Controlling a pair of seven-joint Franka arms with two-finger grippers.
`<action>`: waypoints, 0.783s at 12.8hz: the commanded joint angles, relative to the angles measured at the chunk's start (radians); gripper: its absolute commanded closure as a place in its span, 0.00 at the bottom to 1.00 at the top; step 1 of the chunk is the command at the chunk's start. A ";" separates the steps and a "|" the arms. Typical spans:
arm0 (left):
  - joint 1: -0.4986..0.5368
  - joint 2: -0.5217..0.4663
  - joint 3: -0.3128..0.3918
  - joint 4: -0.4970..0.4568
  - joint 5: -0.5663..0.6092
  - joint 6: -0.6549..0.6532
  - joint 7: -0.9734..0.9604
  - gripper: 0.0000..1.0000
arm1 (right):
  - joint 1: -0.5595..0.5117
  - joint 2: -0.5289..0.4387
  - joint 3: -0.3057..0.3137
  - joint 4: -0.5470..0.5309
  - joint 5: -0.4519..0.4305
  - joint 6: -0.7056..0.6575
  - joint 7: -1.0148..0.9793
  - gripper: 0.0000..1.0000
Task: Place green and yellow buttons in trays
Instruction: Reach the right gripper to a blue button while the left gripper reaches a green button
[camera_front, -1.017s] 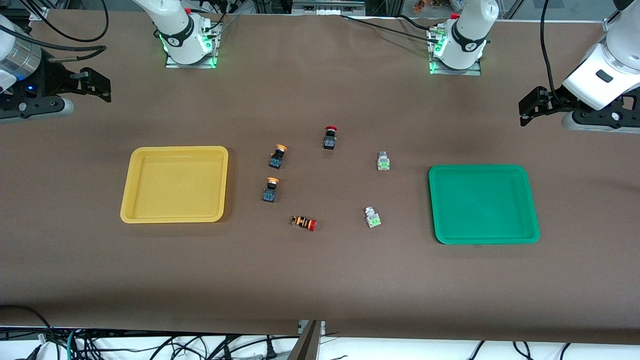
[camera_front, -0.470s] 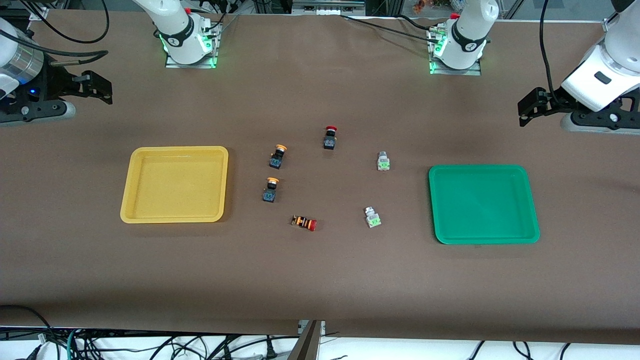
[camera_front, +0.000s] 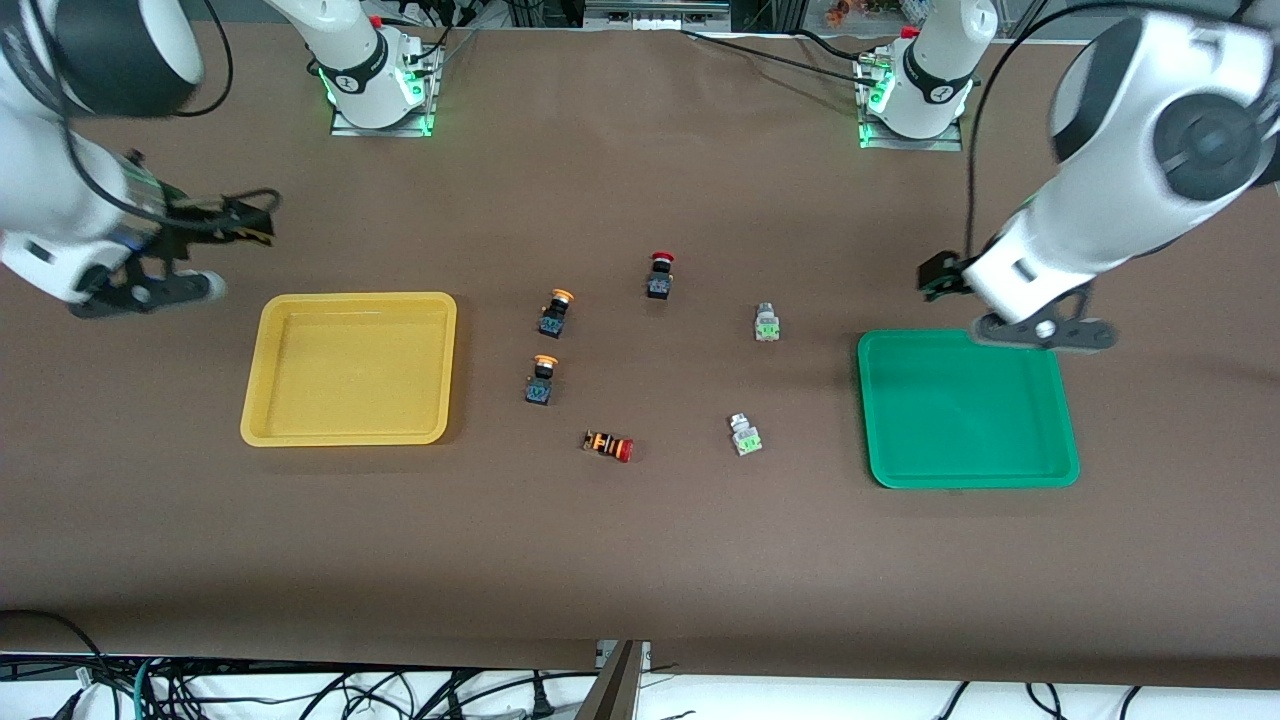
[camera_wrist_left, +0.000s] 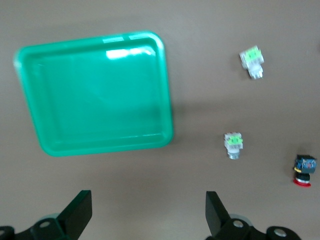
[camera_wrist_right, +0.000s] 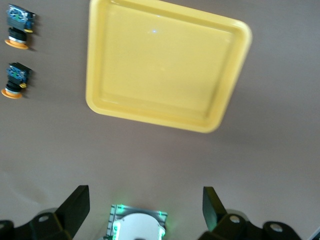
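Lying loose mid-table between yellow plastic tray (camera_front: 348, 368) and green plastic tray (camera_front: 966, 408): two green-faced grey buttons (camera_front: 766, 322), two orange-capped black buttons (camera_front: 553, 311). Judged light, rigid, smooth; best gripped across squarish body. Left gripper (camera_wrist_left: 147, 215) wide open, empty, over green tray's edge; right gripper (camera_wrist_right: 145, 207) wide open, empty, near yellow tray.

Both arms swung in from the table ends: left gripper (camera_front: 935, 277) moved beside the green tray (camera_front: 1060, 400), right gripper (camera_front: 255, 222) toward the yellow tray (camera_front: 270, 400).

yellow tray (camera_front: 349, 369) | green tray (camera_front: 966, 408) | two orange-capped black buttons (camera_front: 555, 312) | two green-faced grey buttons (camera_front: 766, 322) | red-capped black switch (camera_front: 660, 274) | orange-striped red-capped switch (camera_front: 609, 445) | brown table (camera_front: 640, 560)
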 joint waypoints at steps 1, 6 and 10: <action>0.002 0.118 -0.061 -0.011 -0.019 0.116 -0.022 0.00 | 0.068 0.103 0.001 0.024 0.062 0.070 0.179 0.00; -0.116 0.143 -0.075 -0.331 -0.004 0.529 -0.183 0.00 | 0.191 0.312 0.001 -0.005 0.217 0.317 0.467 0.00; -0.156 0.173 -0.075 -0.491 0.088 0.768 -0.233 0.00 | 0.343 0.407 -0.003 -0.016 0.200 0.449 0.655 0.00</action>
